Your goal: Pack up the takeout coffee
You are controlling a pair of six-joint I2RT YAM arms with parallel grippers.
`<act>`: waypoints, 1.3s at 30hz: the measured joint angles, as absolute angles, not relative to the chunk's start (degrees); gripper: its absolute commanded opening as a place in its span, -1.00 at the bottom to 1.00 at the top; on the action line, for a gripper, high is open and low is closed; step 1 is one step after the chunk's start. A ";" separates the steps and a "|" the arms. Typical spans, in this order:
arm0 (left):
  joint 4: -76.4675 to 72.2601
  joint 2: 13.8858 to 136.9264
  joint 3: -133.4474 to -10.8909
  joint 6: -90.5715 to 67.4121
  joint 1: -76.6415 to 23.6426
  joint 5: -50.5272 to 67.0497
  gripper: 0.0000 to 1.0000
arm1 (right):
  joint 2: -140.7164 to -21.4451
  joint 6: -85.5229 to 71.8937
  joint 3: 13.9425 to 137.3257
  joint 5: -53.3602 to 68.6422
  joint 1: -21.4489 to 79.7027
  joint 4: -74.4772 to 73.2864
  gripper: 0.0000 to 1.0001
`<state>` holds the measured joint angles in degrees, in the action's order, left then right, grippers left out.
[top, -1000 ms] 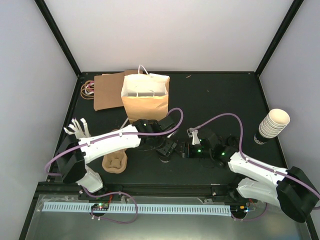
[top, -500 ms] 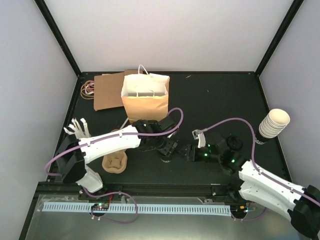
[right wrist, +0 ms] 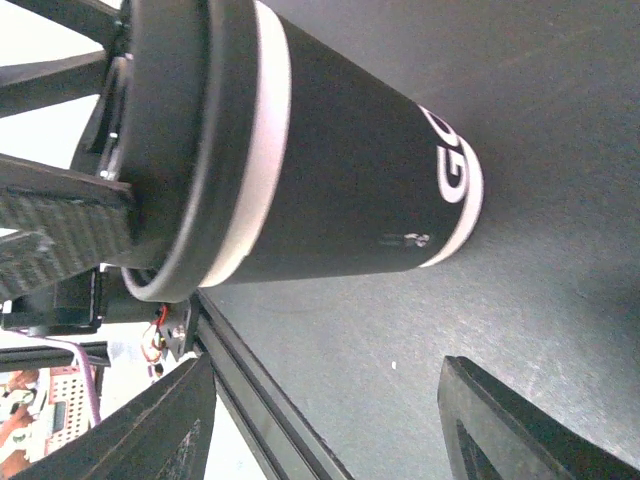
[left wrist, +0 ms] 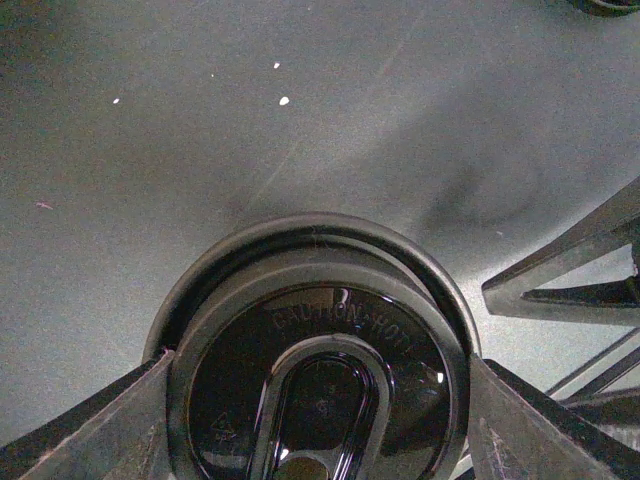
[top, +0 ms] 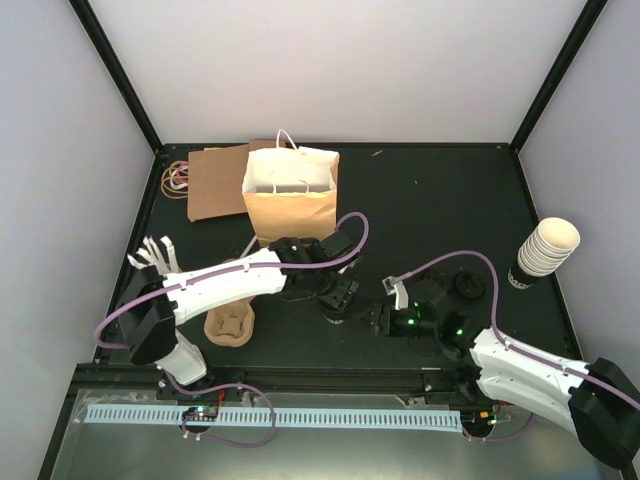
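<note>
The left gripper (left wrist: 320, 365) is pinching a cup (right wrist: 340, 170) by its lid (left wrist: 320, 330), one finger pressing on each side of the rim. The cup is standing upright near the middle of the table (top: 430, 200), on the near side of the bag (top: 290, 205) and to the right of the tray (top: 230, 326). Whether its base is resting on the table or just clearing it I cannot tell. The right gripper (right wrist: 330, 365) is hanging just right of the cup, pointing at its side, with its jaws spread and nothing between them.

As for what may be going wrong from here: the hold is sitting on the lid alone, not on the body. If the lid is only lightly snapped on, a lift could be pulling it free and leaving the cup to drop and tip. The smooth round rim is also inviting a slip, so a quick swing toward the bag is asking for the cup to swivel out of the fingers. The right gripper is sitting close — a sideways move by either arm is risking a knock against the cup. The bag is standing tall with loose handles (top: 287, 140) over its mouth, so a cup carried in too low is likely to be catching the front wall and pushing the bag over.
</note>
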<state>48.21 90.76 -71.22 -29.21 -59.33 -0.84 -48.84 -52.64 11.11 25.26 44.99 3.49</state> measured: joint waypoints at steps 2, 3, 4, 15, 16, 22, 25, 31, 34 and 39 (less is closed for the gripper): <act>48.18 90.76 -71.24 -29.80 -59.33 -0.82 0.33 | -49.45 -53.56 10.76 25.78 45.04 6.00 0.27; 48.16 90.76 -71.24 -30.06 -59.33 -0.82 0.34 | -49.67 -54.11 10.72 25.93 45.08 7.20 0.27; 48.14 90.76 -71.24 -30.30 -59.33 -0.82 0.34 | -49.80 -54.48 10.72 26.00 45.12 8.32 0.27; 48.12 90.76 -71.24 -31.27 -59.33 -0.84 0.33 | -50.15 -56.93 10.72 25.78 45.30 13.45 0.27; 48.12 90.76 -71.24 -31.31 -59.33 -0.84 0.34 | -50.46 -57.01 10.72 25.71 45.30 13.72 0.27; 48.12 90.78 -71.24 -31.33 -59.33 -0.84 0.33 | -52.47 -57.65 10.74 25.65 45.30 15.31 0.26; 48.10 90.83 -71.24 -31.35 -59.33 -0.82 0.33 | -53.25 -58.00 10.74 25.63 45.32 15.94 0.26; 48.07 90.83 -71.24 -31.44 -59.33 -0.80 0.33 | -54.33 -59.24 10.72 25.28 45.32 17.61 0.18; 47.99 90.85 -71.24 -31.73 -59.29 -0.80 0.33 | -54.43 -60.84 10.39 24.58 45.50 18.74 0.17; 47.94 90.91 -71.24 -32.08 -59.27 -0.64 0.32 | -54.37 -63.81 9.61 21.98 46.98 20.34 0.03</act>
<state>47.94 90.91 -71.24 -32.08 -59.27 -0.64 -54.37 -63.81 9.61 21.98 46.98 20.34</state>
